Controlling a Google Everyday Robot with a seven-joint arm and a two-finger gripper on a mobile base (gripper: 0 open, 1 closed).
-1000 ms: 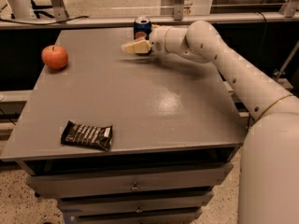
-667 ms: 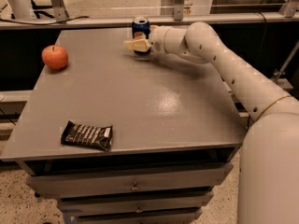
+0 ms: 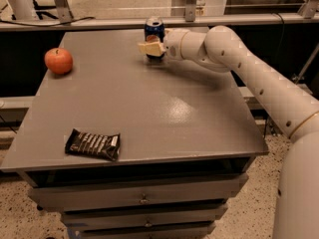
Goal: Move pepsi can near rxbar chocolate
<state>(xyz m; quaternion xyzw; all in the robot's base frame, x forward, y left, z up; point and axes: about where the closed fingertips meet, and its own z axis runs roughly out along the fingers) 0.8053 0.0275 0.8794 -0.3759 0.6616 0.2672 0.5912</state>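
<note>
The pepsi can (image 3: 154, 27), dark blue with a silver top, stands upright at the far edge of the grey table (image 3: 149, 113). My gripper (image 3: 151, 46) reaches in from the right and is at the can's lower half. It is closing, with one pale finger (image 3: 148, 48) in front of the can, and the can's base is hidden behind it. The rxbar chocolate (image 3: 93, 144), a flat black wrapper with white lettering, lies near the table's front left edge, far from the can.
A red apple (image 3: 58, 60) sits at the table's far left. My white arm (image 3: 249, 68) stretches over the table's right side. Drawers (image 3: 144, 198) are below the tabletop. A rail and metal frame legs (image 3: 189, 4) stand behind the table.
My gripper has barely moved and is still at the can's lower half. The can has shifted slightly right; the bar and apple have not moved.
</note>
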